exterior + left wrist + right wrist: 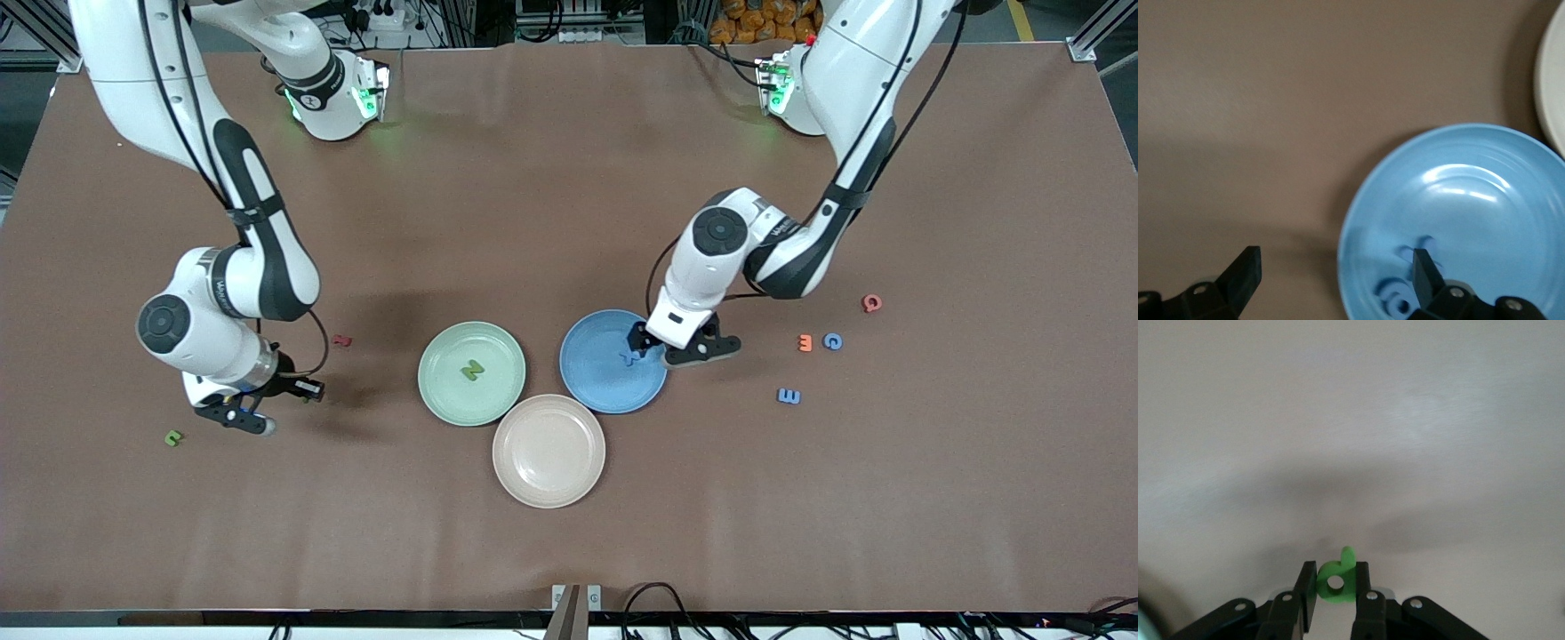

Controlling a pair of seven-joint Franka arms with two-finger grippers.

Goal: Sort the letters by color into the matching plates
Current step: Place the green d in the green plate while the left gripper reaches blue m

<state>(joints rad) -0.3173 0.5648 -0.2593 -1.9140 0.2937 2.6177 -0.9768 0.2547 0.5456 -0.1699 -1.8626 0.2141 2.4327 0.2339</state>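
Left tool (680,347) open over the blue plate (594,384); right tool (1336,592) pinching a green letter (1336,577).

The left tool hangs over the rim of the blue plate at the left arm's end, with its fingers (1426,275) spread wide and nothing between them. A blue letter (629,357) lies in that plate (the left wrist view shows another blue piece (1395,299) beside it). The right tool sits low over the brown worktop (551,204) toward the right arm's end, closed tight on a small bright green letter. The mint green plate (449,398) holds a dark green N (471,371). A pale pink plate (548,452) sits nearer the front camera, touching both plates. Loose letters lie on the worktop: another green letter (173,437), a red letter (342,340), a red G (872,303), an orange letter (805,342), a blue C (832,340) and a blue E (789,396).
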